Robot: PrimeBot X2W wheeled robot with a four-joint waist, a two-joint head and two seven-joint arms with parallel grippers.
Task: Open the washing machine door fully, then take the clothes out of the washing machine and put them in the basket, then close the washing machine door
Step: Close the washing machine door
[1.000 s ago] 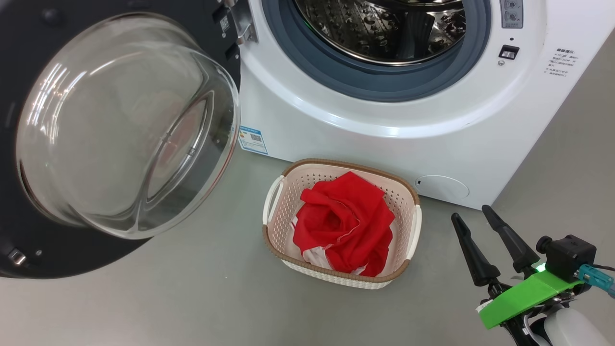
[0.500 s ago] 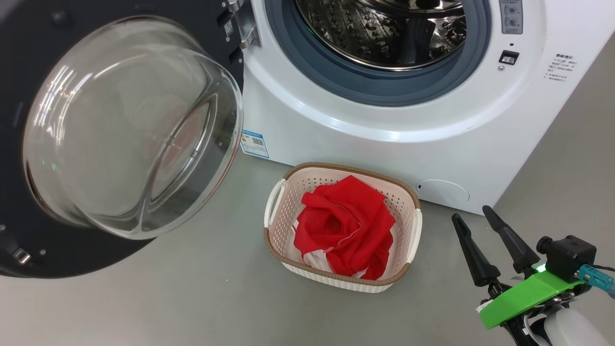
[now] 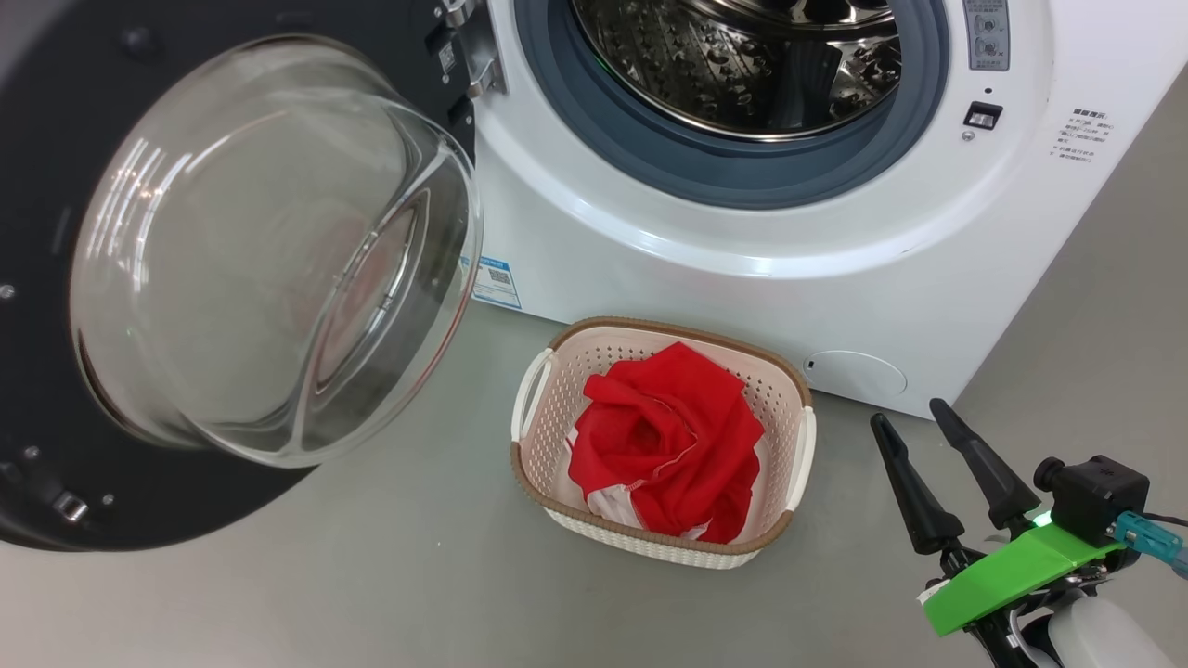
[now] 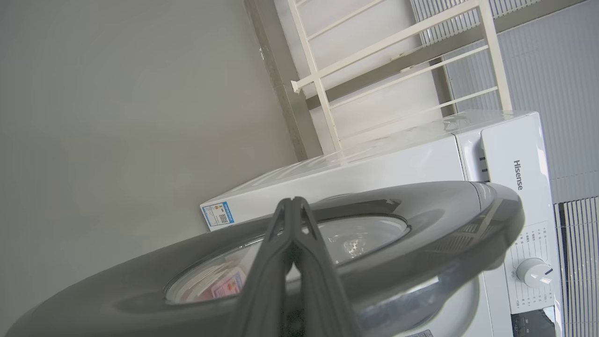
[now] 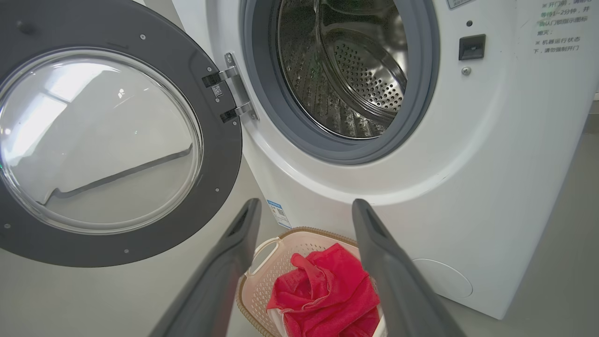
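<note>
**Head view.** A smooth, matt grey floor (image 3: 371, 584) is seen. The right gripper (image 3: 908, 415) is held low over it, its 2 dark tapered fingers apart and nothing between them. Just left of the fingers the basket (image 3: 650, 325) is set on the floor: cream perforated plastic, rounded, with a brown woven-look rim and 2 side handles. The clothes (image 3: 668, 436), crumpled red fabric with a white panel, are piled inside it. Beyond the fingertips the white machine (image 3: 742, 278) is placed, with a steel drum (image 3: 742, 65) ringed by a blue-grey gasket (image 3: 705, 176). Far to the left the door (image 3: 260, 250) is swung open, its clear glass bowl bulging from a dark face.

**Left wrist view.** The left gripper (image 4: 292, 202) is pressed together at the tips, with nothing seen held. Just past it the door's glossy ring is seen edge-on; whether it is touched cannot be told. Behind are a white rack (image 4: 398, 47) and a ribbed grey wall (image 4: 552, 70).

**Right wrist view.** The basket and clothes are framed between the parted fingers, near their base. Beyond the tips the perforated drum is seen, and to the left the door is hung on a metal hinge (image 5: 229, 93).
</note>
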